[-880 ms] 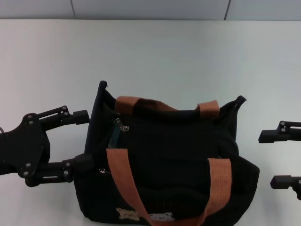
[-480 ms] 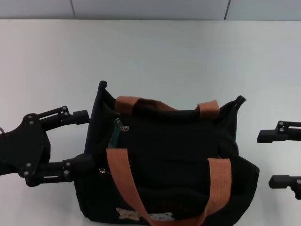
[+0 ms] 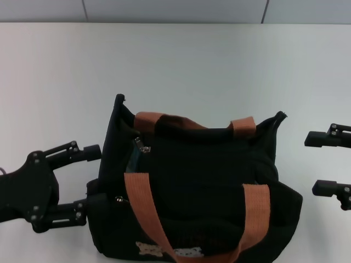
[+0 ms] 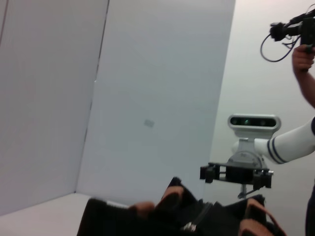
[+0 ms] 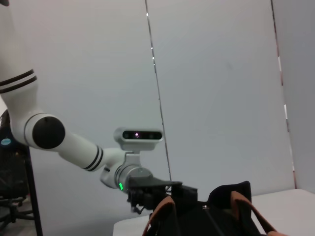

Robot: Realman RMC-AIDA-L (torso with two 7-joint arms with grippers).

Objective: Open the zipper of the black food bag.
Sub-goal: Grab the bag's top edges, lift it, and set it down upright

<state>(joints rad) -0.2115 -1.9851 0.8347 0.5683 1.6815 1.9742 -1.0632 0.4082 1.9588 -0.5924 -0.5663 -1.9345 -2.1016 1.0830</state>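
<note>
While black food bag is cropped below, zipper mostly hidden

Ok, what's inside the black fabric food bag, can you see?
Only dark interior shows through the open top of the black fabric food bag, with a teal strip beside the small silver zipper pull. The orange-brown webbing handles cross over it; any contents are hidden.

Upright black food bag, zipper open.
</note>
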